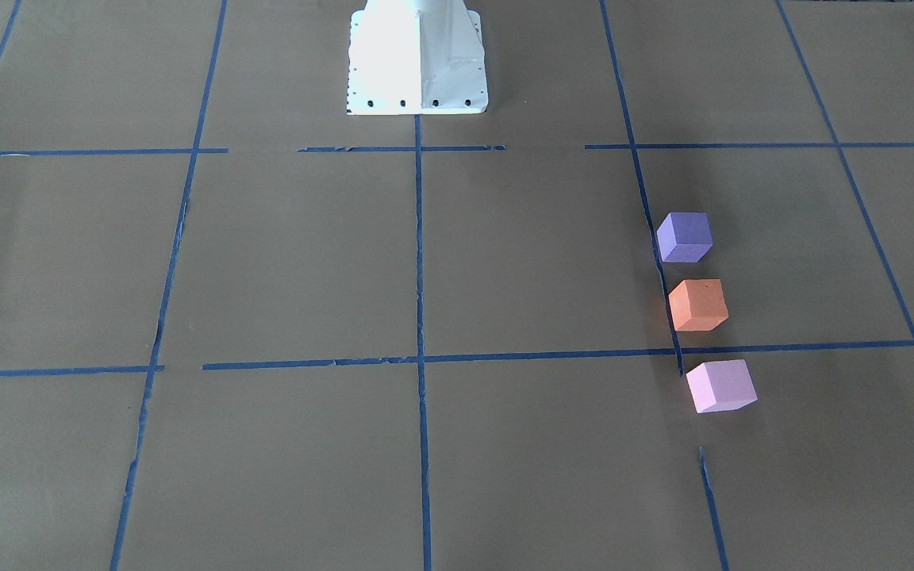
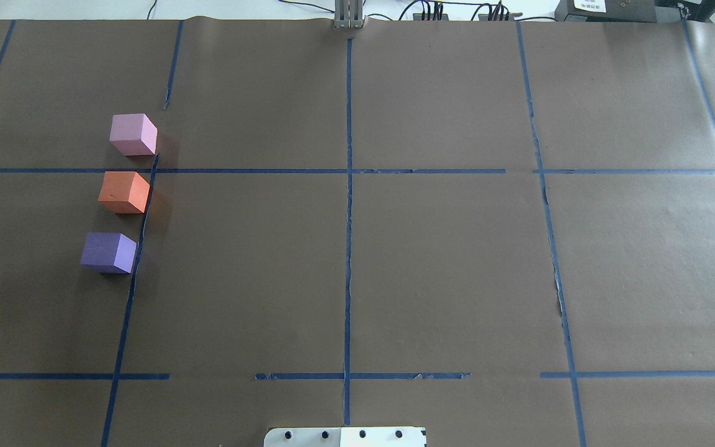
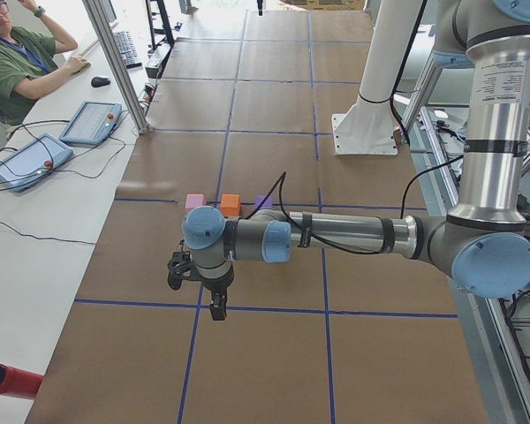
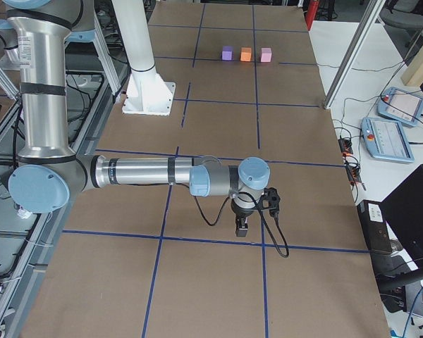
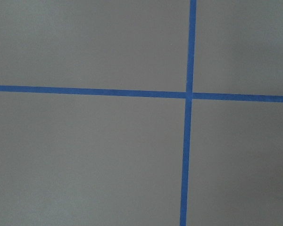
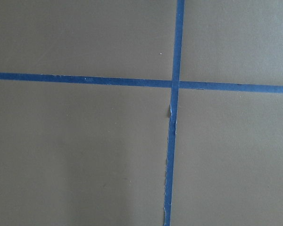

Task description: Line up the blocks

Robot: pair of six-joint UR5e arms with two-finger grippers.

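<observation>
1. Worktop (image 2: pixel 432 261): brown paper covering, marked off in large squares by blue tape (image 2: pixel 348 248). You will find the white robot base (image 1: pixel 417 71) bolted at its near-robot edge, on the centre line.

2. Left arm (image 3: pixel 353 234): stretched out level over the worktop, wrist turned down. Its wrist view shows you only paper and one tape crossing.

3. Right arm (image 4: pixel 141 171): same pose at the other end of the worktop, forearm level, wrist down. Its wrist view also shows only paper and a tape crossing.

4. Left claw (image 3: pixel 217 309): points straight down above a tape line, well apart from the blocks. It shows only in the left side view, so I cannot tell you how far it is parted, but it grips nothing.

5. Right claw (image 4: pixel 242 227): points straight down near a tape line, at the far end of the worktop from the blocks. It shows only in the right side view, so its spread cannot be told either.

6. Blocks, three, on the robot's left side, in one row just beside a lengthwise tape line, each apart from its neighbour:
- purple block (image 1: pixel 685 236), nearest the robot;
- orange block (image 1: pixel 698 304), in the middle;
- pink block (image 1: pixel 720 386), farthest out, with a cross line of tape between it and the orange one.
</observation>
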